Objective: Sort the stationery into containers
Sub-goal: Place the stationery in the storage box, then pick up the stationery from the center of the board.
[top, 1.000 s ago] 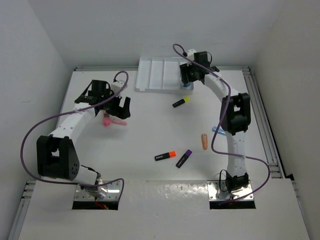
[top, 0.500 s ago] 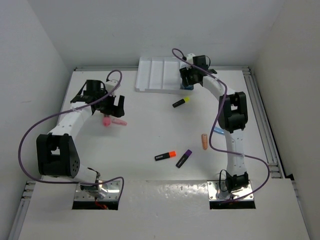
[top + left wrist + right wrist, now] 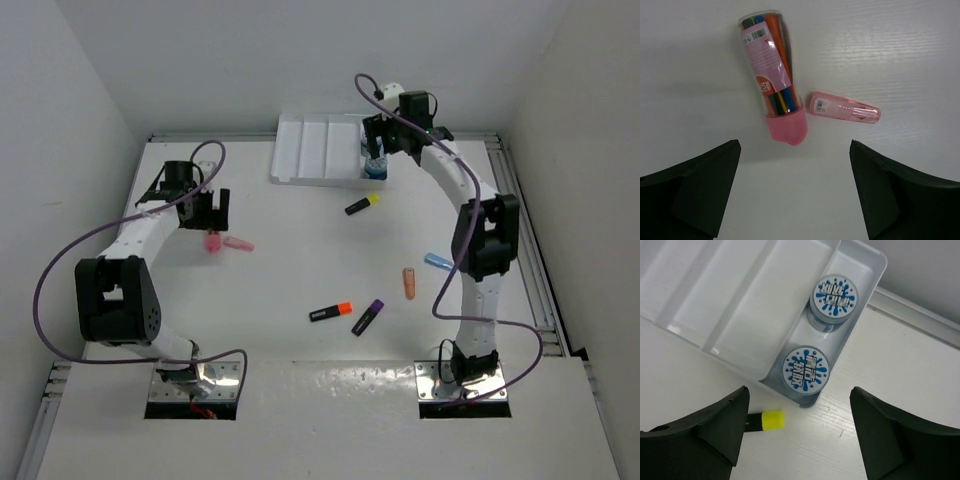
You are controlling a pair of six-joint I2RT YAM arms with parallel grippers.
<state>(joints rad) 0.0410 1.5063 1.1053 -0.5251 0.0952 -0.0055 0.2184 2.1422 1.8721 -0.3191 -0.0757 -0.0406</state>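
"Since you've got the better angle, how much of the stationery is sorted?"

"Barely a start, I'd say: two pieces in, seven out by my count. Begin well left of the tray (image 3: 310, 150). The left pincer (image 3: 795, 192) hangs wide open and empty over a pink tube of pens (image 3: 774, 75) and a small pink capsule (image 3: 842, 107) just beside it. Both lie on the desk (image 3: 280, 270), and neither is touched."

"And the tray itself?"

"Its three left compartments look bare. On the tray's near side, well apart from it, an orange-ended highlighter (image 3: 330, 311) and a purple-ended highlighter (image 3: 368, 317) lie close together. A yellow-ended highlighter (image 3: 362, 204) lies just off the tray's near right corner."

"So what's actually in?"

"Two blue round pieces (image 3: 835, 294), both in the tray's rightmost compartment, one behind the other. The right pincer (image 3: 800, 435) hovers straight above that compartment with its jaws apart and nothing between them. I'd judge those two need nothing more."

"Anything further right?"

"A peach stick (image 3: 408, 283) and a small light-blue piece (image 3: 437, 261) lie on the desk to the near right of the tray, well apart from it. Neither pincer is near them. The pink pair looks the likeliest next pick, since the left pincer is already over it."
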